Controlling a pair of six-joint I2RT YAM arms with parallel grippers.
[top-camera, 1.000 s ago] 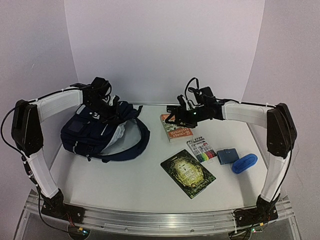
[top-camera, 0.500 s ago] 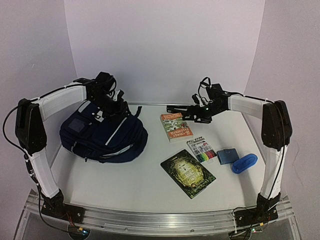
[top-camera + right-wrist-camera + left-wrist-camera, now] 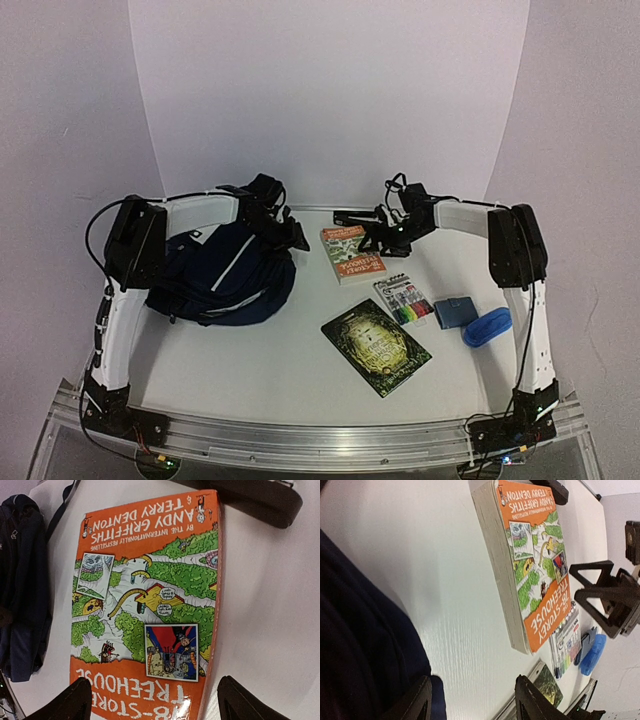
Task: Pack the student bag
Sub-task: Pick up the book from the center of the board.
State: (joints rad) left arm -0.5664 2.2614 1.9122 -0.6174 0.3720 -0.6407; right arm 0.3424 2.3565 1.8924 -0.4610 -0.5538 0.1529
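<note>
The student bag [image 3: 215, 278], navy with a thin white stripe, lies slumped at the left of the table; its dark fabric fills the left edge of the left wrist view [image 3: 355, 650]. My left gripper [image 3: 293, 238] hovers at the bag's right edge, open, nothing between its fingers [image 3: 472, 705]. My right gripper [image 3: 370, 238] hangs open over the near end of an orange paperback [image 3: 352, 254]. In the right wrist view the gripper [image 3: 157, 707] straddles the book's [image 3: 150, 605] cover without touching it.
A pack of coloured markers [image 3: 404, 300], a green book [image 3: 376, 346], a small blue pouch [image 3: 455, 312] and a bright blue case [image 3: 488, 327] lie right of centre. A dark object [image 3: 345, 215] lies behind the orange book. White walls enclose the table.
My left gripper opened, let go of the bag and swung right to the bag's right edge. The bag stayed bulky. My right gripper shifted left over the orange book's near end.
</note>
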